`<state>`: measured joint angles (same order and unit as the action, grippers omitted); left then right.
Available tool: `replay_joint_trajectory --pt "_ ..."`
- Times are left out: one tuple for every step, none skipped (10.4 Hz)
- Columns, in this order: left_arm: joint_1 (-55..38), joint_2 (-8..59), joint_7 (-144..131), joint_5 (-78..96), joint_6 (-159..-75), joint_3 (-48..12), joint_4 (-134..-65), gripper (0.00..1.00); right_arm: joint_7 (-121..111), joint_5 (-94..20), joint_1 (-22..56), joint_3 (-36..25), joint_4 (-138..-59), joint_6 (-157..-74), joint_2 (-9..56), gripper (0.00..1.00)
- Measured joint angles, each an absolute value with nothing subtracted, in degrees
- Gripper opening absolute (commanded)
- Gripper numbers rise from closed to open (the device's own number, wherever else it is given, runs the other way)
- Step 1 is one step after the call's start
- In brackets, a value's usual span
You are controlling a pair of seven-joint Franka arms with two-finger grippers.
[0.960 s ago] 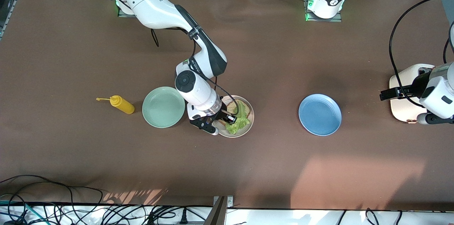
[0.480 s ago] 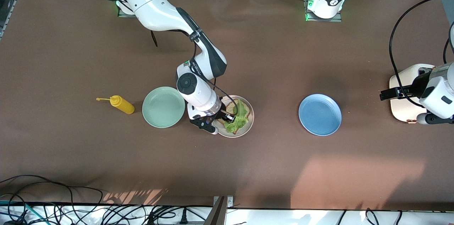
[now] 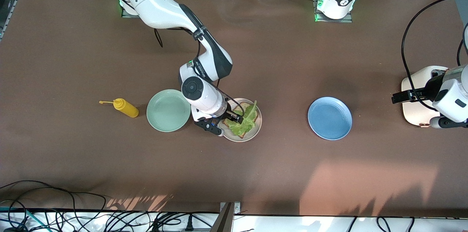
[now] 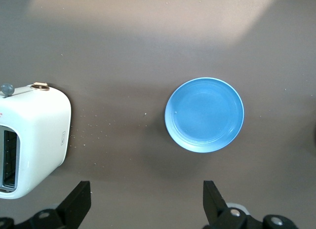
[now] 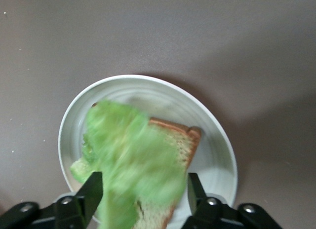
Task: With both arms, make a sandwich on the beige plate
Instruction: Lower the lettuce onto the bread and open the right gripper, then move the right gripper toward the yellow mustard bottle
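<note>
Centre of the front frame: the right gripper [image 3: 231,118] hangs over the beige plate [image 3: 256,129], fingers spread wide, the lettuce leaf [image 5: 131,157] between them lying over a bread slice [image 5: 180,140]; whether they touch it cannot be told. At right edge, the left gripper [image 4: 145,204] waits wide open and empty near the toaster [image 4: 29,140] and blue plate [image 4: 205,115].

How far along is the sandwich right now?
Done: one bread slice lies on the beige plate. In hand: the lettuce leaf is dropping onto it between the right gripper's open fingers. Left: a top slice, none in view. The left gripper waits open beside the toaster.
</note>
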<state>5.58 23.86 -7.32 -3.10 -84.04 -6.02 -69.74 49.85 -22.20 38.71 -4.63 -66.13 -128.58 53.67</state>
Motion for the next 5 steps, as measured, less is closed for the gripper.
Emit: replay_joint_trajectory --pt "5.59 23.86 -7.32 -3.10 -84.04 -6.02 -69.77 1.00 49.83 -22.20 38.20 -4.87 -66.11 -125.41 51.87 1.00" --pt "5.61 23.86 -7.32 -3.10 -84.04 -6.02 -69.79 1.00 49.77 -22.20 37.49 -5.06 -66.11 -122.57 50.12 1.00" --pt "5.63 23.86 -7.26 -3.10 -84.04 -6.02 -69.82 1.00 49.28 -22.20 36.74 -5.13 -66.12 -120.47 48.80 1.00" --pt "5.73 23.86 -7.19 -3.10 -84.04 -6.02 -69.83 1.00 47.49 -22.19 35.93 -5.33 -66.15 -118.89 47.72 1.00" --pt "5.91 23.84 -6.29 -3.10 -84.04 -5.89 -69.83 1.00 43.46 -22.19 34.64 -5.60 -66.58 -117.60 46.50 1.00"
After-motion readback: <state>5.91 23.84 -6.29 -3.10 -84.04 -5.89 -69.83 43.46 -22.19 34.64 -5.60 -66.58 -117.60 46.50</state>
